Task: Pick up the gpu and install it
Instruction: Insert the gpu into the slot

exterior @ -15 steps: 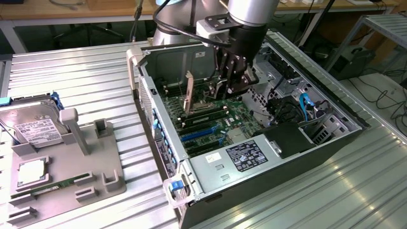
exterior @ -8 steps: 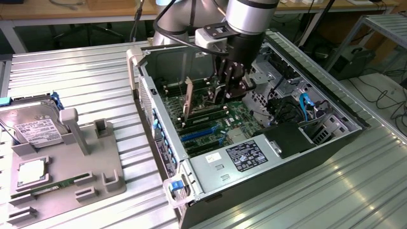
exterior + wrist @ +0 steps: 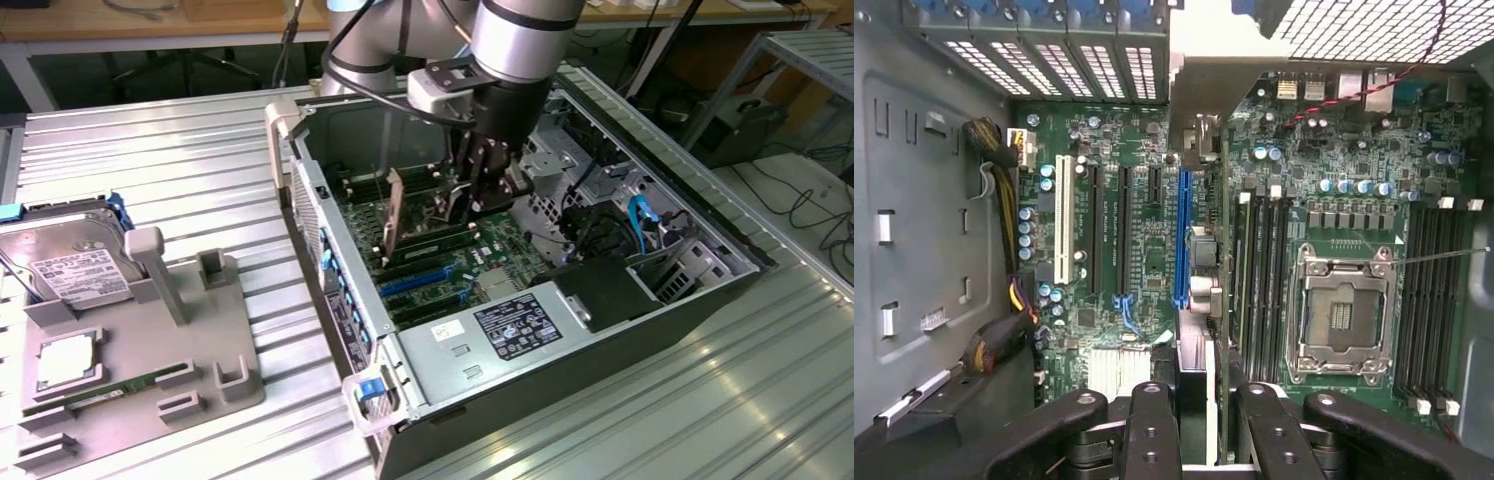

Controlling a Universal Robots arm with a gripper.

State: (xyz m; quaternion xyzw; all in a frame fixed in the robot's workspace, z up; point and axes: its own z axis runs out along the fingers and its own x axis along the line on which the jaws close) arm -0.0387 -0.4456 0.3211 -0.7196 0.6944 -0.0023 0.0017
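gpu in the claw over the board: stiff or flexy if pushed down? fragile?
Likely stiff: the gpu stands on edge as a thin flat board, unsagging in the claw. Probably light for its size. Likely fragile: bare circuit board; a skewed push over the blue slot could flex it.

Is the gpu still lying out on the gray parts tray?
No. The gpu stands on edge inside the computer case, held between the gripper fingers.

Arm point(image 3: 514, 40) reaches down (vertical), pincer point(image 3: 470, 212) clamped.

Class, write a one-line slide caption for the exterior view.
Gripper holds the gpu upright inside the open computer case, above the motherboard.
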